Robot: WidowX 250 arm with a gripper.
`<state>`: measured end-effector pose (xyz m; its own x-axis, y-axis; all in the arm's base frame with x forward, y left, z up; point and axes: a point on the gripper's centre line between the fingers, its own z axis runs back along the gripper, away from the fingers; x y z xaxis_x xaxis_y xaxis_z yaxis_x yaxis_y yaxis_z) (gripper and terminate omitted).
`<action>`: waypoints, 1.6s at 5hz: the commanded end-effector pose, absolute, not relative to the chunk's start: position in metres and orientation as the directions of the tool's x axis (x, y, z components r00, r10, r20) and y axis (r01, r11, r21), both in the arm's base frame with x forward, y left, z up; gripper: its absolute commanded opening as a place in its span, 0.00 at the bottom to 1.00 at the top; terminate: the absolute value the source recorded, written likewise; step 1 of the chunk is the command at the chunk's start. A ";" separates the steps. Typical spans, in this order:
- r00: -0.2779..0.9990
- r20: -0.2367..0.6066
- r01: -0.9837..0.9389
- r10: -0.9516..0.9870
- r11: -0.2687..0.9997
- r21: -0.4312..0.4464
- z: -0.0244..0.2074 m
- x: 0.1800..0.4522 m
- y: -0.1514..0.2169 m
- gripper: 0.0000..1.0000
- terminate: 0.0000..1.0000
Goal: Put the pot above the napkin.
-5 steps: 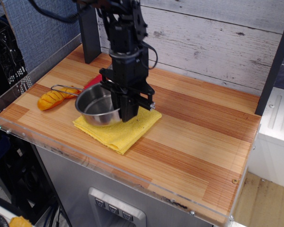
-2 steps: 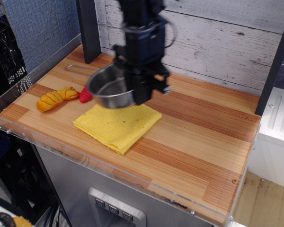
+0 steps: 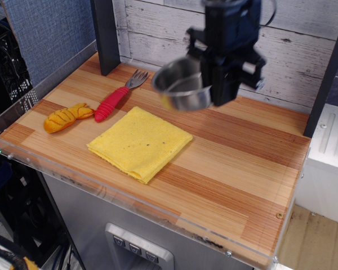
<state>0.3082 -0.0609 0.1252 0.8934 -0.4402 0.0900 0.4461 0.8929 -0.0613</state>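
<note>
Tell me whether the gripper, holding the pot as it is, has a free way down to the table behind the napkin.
Probably yes. The gripper holds the pot aloft over bare table beyond the napkin; the fork lies off left.

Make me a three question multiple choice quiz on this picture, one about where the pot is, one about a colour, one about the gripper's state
1. Where is the pot?
A. resting on the napkin
B. held in the air, beyond the napkin toward the back wall
C. on the floor

2. What colour is the handle of the fork?
A. red
B. blue
C. green

3. What is the gripper doing?
A. hanging open and empty
B. gripping the pot
C. gripping the fork

Answers:
1 B, the pot hangs clear of the table, past the yellow napkin.
2 A, the ridged handle is red.
3 B, the pot hangs from the gripper by its rim.
</note>
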 end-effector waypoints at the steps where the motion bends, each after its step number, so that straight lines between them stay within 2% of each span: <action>1: 0.866 0.118 0.496 -0.486 0.865 -0.073 0.144 0.308 -0.072 0.00 0.00; 2: 0.868 0.051 0.497 -0.494 0.865 -0.075 0.146 0.305 -0.070 0.00 0.00; 3: 0.840 -0.028 0.540 -0.542 0.841 -0.039 0.147 0.303 -0.065 0.00 0.00; 5: 0.740 -0.077 0.671 -0.669 0.742 0.000 0.148 0.303 -0.059 0.00 0.00; 6: 0.667 -0.182 0.738 -0.722 0.674 0.033 0.098 0.354 -0.072 0.00 0.00; 7: 0.674 -0.187 0.732 -0.715 0.681 0.033 0.048 0.382 -0.079 0.00 0.00; 8: 0.660 -0.162 0.747 -0.734 0.665 0.028 -0.002 0.384 -0.100 0.00 0.00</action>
